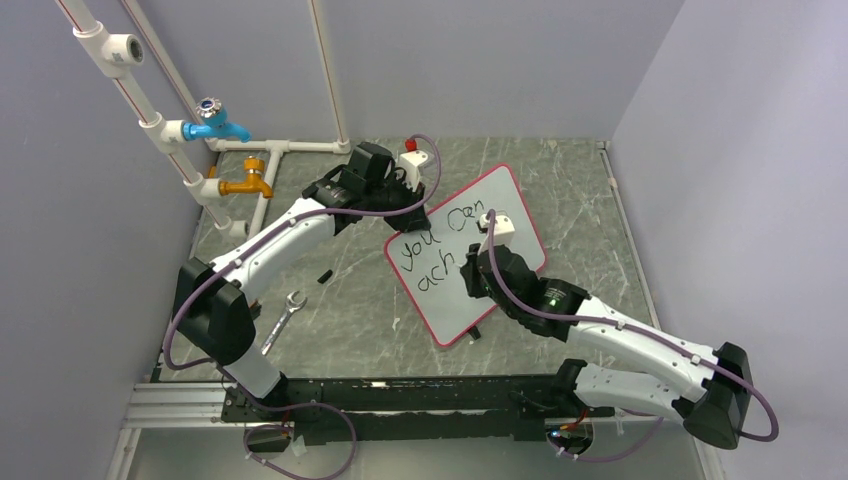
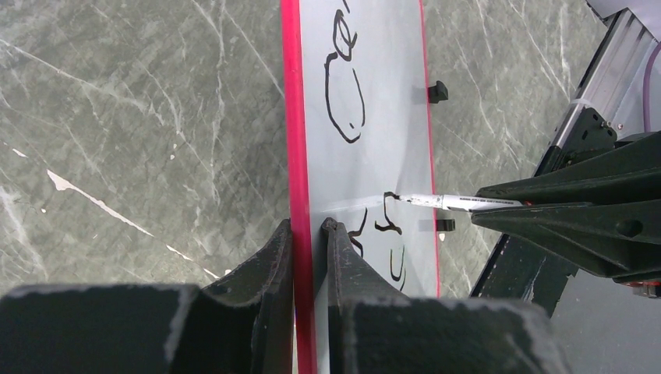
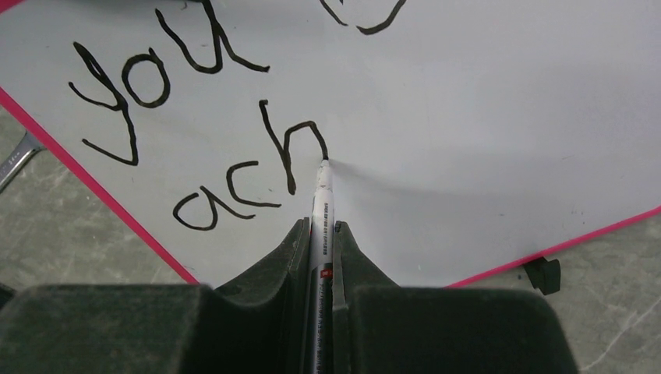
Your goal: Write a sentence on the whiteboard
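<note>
On the grey-green marbled table (image 1: 340,300), closed in by pale lilac walls on three sides, the whiteboard (image 1: 510,200) lay turned at an angle, just right of the middle and between the two arms. Black writing on its glossy face read "you Can" with "ach" beneath. The left gripper (image 2: 308,227) was pinched on the board's red rim (image 2: 291,117) at the far-left edge, one finger on each side. The right gripper (image 3: 322,227) was clamped on a slim white marker (image 3: 322,195), whose tip touched the board at the foot of the "h". White pipes (image 1: 150,115) ran up the left wall and carried a blue tap (image 1: 215,122) and a brass tap (image 1: 248,184). A wrench (image 1: 283,320) lay on the table near the left arm's base, well apart from the board. One of the board's small black feet (image 3: 543,274) showed at its edge.
</note>
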